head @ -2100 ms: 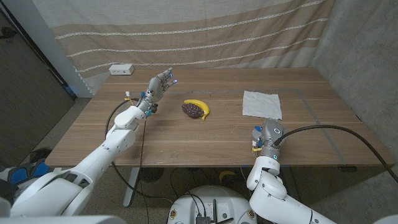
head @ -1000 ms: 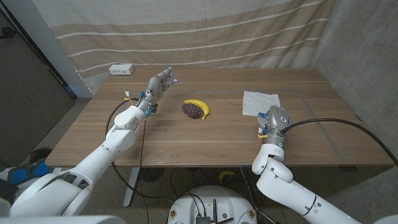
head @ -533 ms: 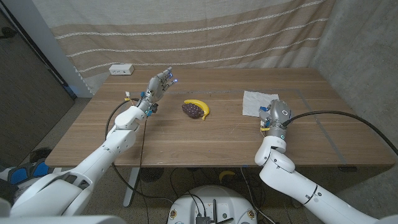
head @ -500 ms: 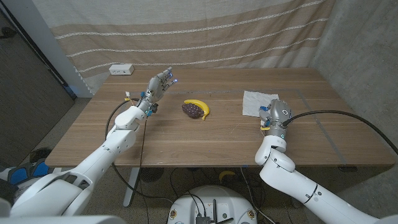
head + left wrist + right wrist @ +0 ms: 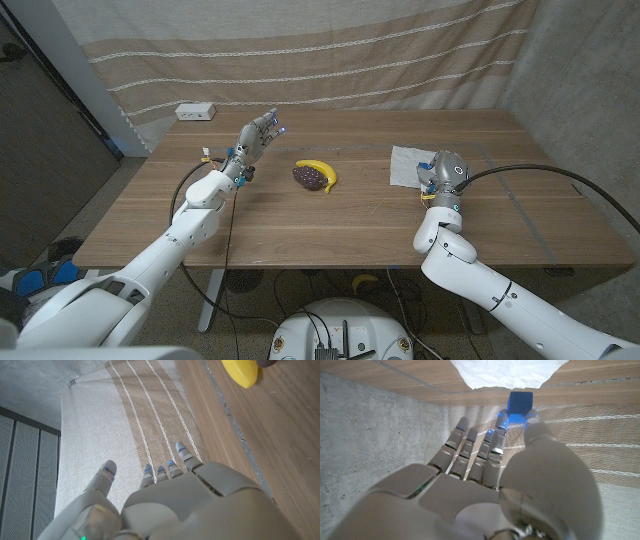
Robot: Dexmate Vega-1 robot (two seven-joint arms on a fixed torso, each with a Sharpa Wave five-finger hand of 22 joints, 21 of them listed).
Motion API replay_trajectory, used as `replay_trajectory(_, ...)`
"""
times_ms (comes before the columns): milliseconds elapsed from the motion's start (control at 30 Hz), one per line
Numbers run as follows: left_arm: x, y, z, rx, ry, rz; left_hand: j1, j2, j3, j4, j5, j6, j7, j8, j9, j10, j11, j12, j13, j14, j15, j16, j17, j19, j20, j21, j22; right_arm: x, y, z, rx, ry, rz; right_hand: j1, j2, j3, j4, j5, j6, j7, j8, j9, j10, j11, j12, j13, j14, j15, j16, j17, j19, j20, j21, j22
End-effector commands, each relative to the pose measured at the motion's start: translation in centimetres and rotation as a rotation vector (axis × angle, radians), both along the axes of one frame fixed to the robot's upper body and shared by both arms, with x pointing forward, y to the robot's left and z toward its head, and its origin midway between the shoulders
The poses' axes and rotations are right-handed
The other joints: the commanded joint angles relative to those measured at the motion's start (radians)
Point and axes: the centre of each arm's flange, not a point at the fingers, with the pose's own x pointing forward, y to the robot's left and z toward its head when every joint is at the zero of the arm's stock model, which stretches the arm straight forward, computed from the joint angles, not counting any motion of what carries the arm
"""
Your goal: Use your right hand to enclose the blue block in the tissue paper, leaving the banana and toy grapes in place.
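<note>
The blue block (image 5: 521,401) is pinched between thumb and fingertip of the right hand (image 5: 441,176), held above the tissue paper (image 5: 414,164) right of the desk's middle. The block is judged small, rigid and light; smooth faces may slip, so opposite flat faces are best gripped. The tissue is judged thin, limp and easily torn or dragged; its corners and free edges are best taken and folded over the block once set at its middle. The left hand (image 5: 256,134) is raised over the desk's far left part, fingers spread, nothing held. The banana (image 5: 322,170) and toy grapes (image 5: 309,177) are seen touching mid-desk, well apart from the tissue.
</note>
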Motion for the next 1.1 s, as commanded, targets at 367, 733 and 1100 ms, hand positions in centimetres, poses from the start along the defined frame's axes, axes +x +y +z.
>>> replay_trajectory(367,-0.2,-0.5,-0.1,-0.004,-0.002,0.003,-0.010,0.030,0.001,-0.006,-0.003,0.007,0.000,0.001,0.005,0.000,0.003,0.004,0.005,-0.001,-0.002,0.001,0.002,0.006,0.001,-0.005,0.003,2.7,-1.1,2.1,-0.038,0.010,0.012,0.028,0.031,-0.006,0.002,0.006,0.041,-0.041,0.007,0.013,0.010,-0.004,-0.002,0.006,0.004,-0.168,0.002,0.003,0.001,-0.008,0.008,0.004)
replay_trajectory(733,-0.4,-0.7,-0.1,-0.009,-0.005,0.014,-0.010,0.030,0.001,-0.008,-0.003,0.007,0.000,0.001,0.005,0.000,0.003,0.004,0.005,-0.002,-0.002,0.001,0.002,0.007,0.001,-0.007,0.003,4.1,-1.6,2.8,-0.028,0.013,0.018,0.030,0.034,-0.008,0.001,0.006,0.039,-0.039,0.008,0.012,0.011,-0.004,-0.003,0.007,0.005,-0.168,0.001,0.001,0.000,-0.009,0.010,0.004)
replay_trajectory(1100,-0.5,-1.2,-0.3,-0.020,0.001,0.013,-0.011,0.030,0.001,-0.009,-0.003,0.007,0.000,0.001,0.005,0.001,0.004,0.004,0.005,-0.002,-0.003,0.001,0.002,0.007,0.001,-0.008,0.003,5.2,-2.2,3.0,-0.016,0.027,0.007,0.031,0.036,-0.011,0.002,0.006,0.037,-0.039,0.011,0.013,0.012,-0.005,-0.004,0.007,0.007,-0.168,-0.001,-0.001,-0.001,-0.009,0.011,0.004)
